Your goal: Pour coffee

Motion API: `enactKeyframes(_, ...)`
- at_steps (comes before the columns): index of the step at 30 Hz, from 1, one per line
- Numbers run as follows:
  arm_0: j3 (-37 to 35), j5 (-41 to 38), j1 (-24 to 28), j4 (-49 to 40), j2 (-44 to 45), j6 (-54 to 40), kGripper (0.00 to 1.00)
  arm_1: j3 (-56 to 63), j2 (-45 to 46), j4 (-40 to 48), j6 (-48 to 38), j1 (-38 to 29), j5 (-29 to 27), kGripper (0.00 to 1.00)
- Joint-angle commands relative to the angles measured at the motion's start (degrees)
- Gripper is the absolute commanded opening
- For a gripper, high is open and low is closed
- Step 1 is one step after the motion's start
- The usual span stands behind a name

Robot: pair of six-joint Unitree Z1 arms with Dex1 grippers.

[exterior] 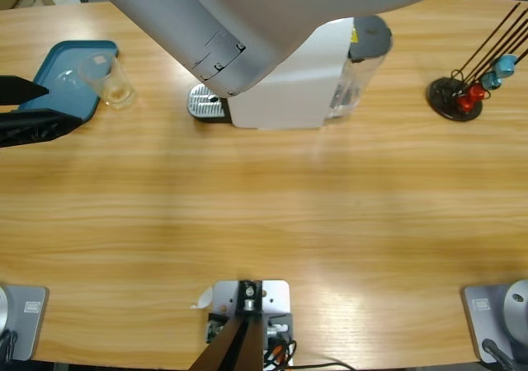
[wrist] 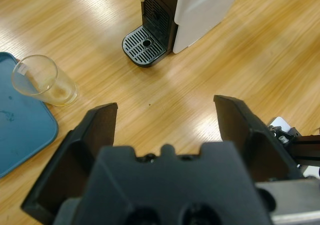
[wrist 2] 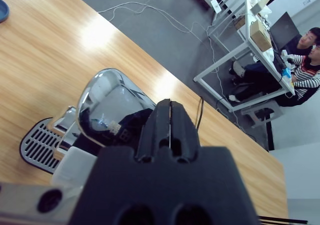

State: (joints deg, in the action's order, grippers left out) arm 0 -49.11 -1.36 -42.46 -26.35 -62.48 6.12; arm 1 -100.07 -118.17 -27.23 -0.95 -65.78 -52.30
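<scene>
Glass (wrist: 44, 80) stands upright at upper left beside the blue tray, just up-right of the wide-open, empty left end effector (wrist: 167, 115), the nearer one; right end effector (wrist 2: 170, 120), closed, hovers over the coffee machine (exterior: 305, 78).

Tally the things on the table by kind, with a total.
Coffee machine: 1
Glass: 1
Blue tray: 1
Capsule stand: 1
Total: 4

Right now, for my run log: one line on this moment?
left gripper: open, empty | right gripper: shut, above coffee machine | glass: beside tray
</scene>
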Motion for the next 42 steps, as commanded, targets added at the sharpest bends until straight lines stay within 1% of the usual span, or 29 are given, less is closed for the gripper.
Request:
enactKeyframes(1, 2.0, -0.6, -0.6, 0.4, -1.5, -0.9, 0.813, 3.4, -8.8, -1.0, -2.2, -2.4, 3.3, 0.000)
enactKeyframes(19, 2.0, -0.6, -0.6, -0.4, -1.2, -0.8, 0.814, 3.4, -11.3, -0.5, -5.0, -2.4, 4.8, 0.000)
enactKeyframes(26, 2.0, -0.6, -0.6, -0.7, -1.0, -0.7, 0.812, 3.9, -12.5, -0.5, -7.5, -3.7, 5.2, 0.000)
enactKeyframes(31, 2.0, -0.7, -0.5, -0.9, -0.9, -0.7, 0.815, 5.5, -13.4, 0.2, -10.1, -4.0, 5.2, 0.000)
enactKeyframes(42, 1.9, -0.7, -0.6, -1.2, -1.0, -0.7, 0.814, 8.2, -13.8, 2.2, -12.0, -4.2, 5.9, 0.000)
